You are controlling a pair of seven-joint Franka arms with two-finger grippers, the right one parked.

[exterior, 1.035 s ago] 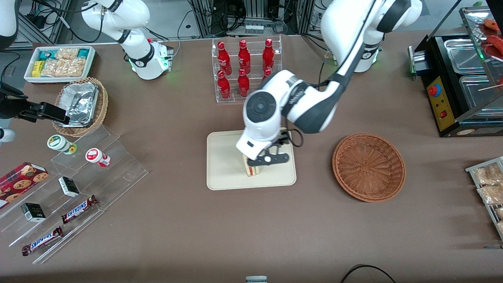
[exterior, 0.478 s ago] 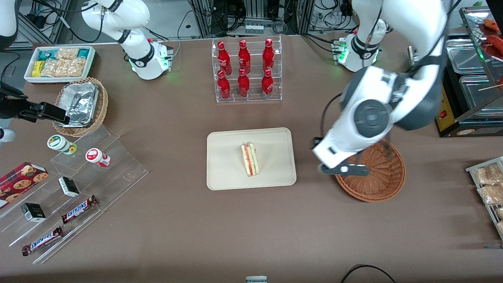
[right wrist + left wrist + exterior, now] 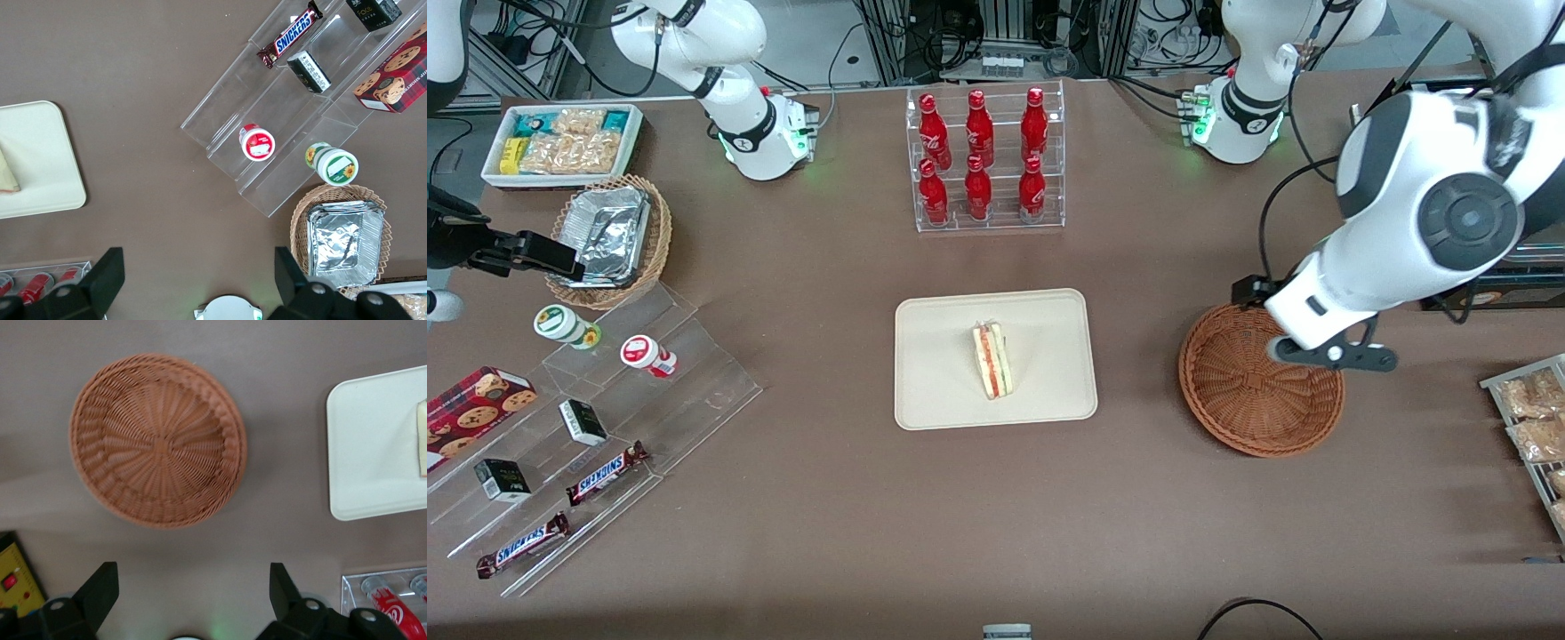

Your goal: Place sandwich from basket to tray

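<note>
The sandwich (image 3: 992,360), a pale wedge with red, green and yellow layers, lies on its own near the middle of the cream tray (image 3: 934,404). The left wrist view catches only an edge of the sandwich (image 3: 422,437) on the tray (image 3: 373,453). The reddish-brown woven basket (image 3: 1249,391) sits bare beside the tray, toward the working arm's end. My left gripper (image 3: 1332,355) hangs high over the basket's rim on that end. In the wrist view the gripper (image 3: 190,581) is open with nothing between its fingers, and the basket (image 3: 158,440) shows empty.
A clear rack of red bottles (image 3: 980,160) stands farther from the camera than the tray. A black food warmer (image 3: 1467,196) and snack packets (image 3: 1534,418) sit at the working arm's end. Acrylic steps with snacks (image 3: 605,400) and a foil-tray basket (image 3: 609,236) lie toward the parked arm's end.
A moment ago the gripper was above the sandwich on the tray. It has risen and swung across the basket toward the working arm's end. The sandwich stays on the tray.
</note>
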